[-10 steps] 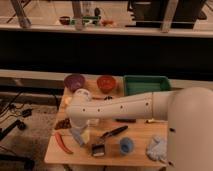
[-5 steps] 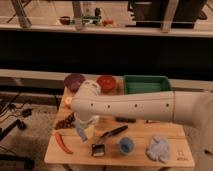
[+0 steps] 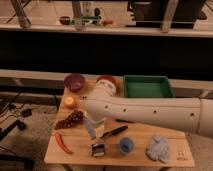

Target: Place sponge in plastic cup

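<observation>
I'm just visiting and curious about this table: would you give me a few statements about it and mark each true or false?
1. The gripper hangs over the table's left half, fingers shut on the sponge. True.
2. The sponge is already inside the plastic cup. False: it is held left of the cup.
3. The green tray is at the back right. True.
4. The red chili pepper lies in the purple bowl. False: it lies at the front left edge.

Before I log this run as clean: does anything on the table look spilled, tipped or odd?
Nothing stands out. The gripper, shut on the sponge, hangs left of the plastic cup, which stands upright. The crumpled cloth lies at the right.
</observation>
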You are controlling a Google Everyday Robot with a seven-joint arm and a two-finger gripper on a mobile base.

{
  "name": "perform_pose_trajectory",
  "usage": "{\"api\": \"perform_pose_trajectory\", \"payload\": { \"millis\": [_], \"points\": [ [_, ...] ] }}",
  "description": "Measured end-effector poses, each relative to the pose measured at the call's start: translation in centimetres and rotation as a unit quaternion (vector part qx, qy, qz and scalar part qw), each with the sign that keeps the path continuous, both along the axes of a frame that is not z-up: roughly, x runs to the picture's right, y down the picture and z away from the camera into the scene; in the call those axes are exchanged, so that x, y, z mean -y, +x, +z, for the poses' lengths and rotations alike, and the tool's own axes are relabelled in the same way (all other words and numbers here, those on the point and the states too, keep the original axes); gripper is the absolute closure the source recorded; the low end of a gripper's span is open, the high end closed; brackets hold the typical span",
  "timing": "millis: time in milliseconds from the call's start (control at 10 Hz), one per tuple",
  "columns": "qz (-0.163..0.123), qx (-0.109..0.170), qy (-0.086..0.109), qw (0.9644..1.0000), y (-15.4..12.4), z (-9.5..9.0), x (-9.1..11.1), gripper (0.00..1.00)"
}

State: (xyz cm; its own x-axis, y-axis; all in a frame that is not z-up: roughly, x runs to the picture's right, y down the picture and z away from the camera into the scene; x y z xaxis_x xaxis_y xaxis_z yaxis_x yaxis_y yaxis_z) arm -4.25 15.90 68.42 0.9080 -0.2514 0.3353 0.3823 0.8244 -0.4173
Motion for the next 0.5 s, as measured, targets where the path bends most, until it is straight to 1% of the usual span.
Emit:
{"api": "perform_pose_trajectory", "payload": {
  "millis": [100,200,300,400,500],
  "points": [
    [0.009,-0.007,0.003,0.9999,1.0,-0.2,0.2,0.88],
    [0.026,-0.021,0.007,0.9994,3.0,-0.7,0.5,0.88],
    [0.035,-0.030,0.008,0.9989,4.4,-0.8,0.6,0.88],
    [0.041,-0.036,0.008,0.9985,5.4,-0.9,0.6,0.88],
    [0.042,-0.036,0.007,0.9984,5.4,-1.0,0.6,0.88]
  ]
}}
